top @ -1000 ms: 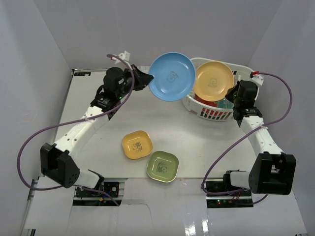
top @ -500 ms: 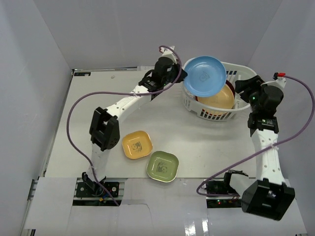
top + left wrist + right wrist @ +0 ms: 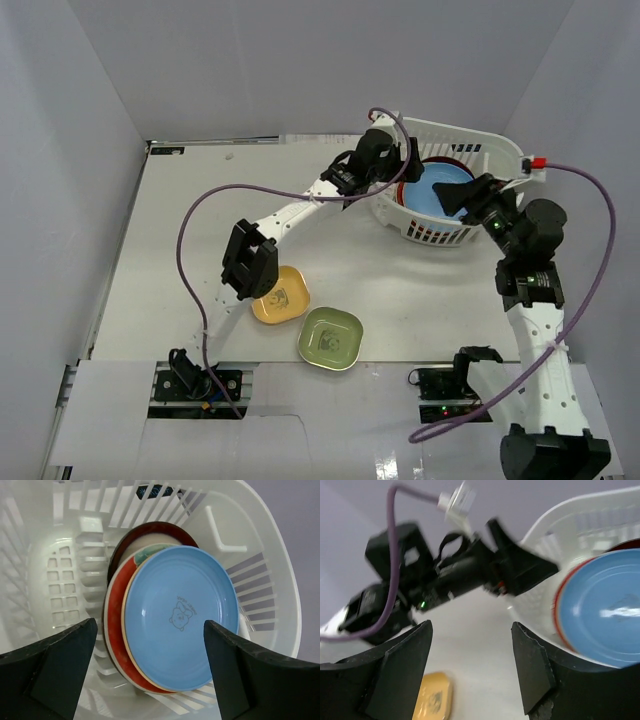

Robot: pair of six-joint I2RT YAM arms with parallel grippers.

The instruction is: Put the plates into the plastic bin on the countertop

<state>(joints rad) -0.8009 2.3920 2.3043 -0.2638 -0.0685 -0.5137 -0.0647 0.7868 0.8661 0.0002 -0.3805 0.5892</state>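
Note:
The white plastic bin (image 3: 495,155) stands at the back right of the countertop (image 3: 190,230). A light blue plate (image 3: 440,193) leans in it on top of other plates. In the left wrist view the blue plate (image 3: 180,617) covers a red one (image 3: 114,617) and a maroon-rimmed one (image 3: 150,529). My left gripper (image 3: 408,168) hangs open over the bin's left rim, holding nothing. The right gripper (image 3: 458,197) is open and empty beside the bin's front. A yellow squarish plate (image 3: 285,297) and a green one (image 3: 330,338) lie on the near countertop.
The left arm's elbow link (image 3: 250,262) reaches over the yellow plate's left edge. Purple cables (image 3: 190,250) loop above the table. Pale grey walls (image 3: 60,150) close in the sides and back. The right wrist view shows the left gripper's body (image 3: 470,570) close to the bin rim (image 3: 560,515).
The left gripper carried the light blue plate into the bin and let it go, opening wide. The right gripper opened and drew back; the orange plate now lies under the blue one.

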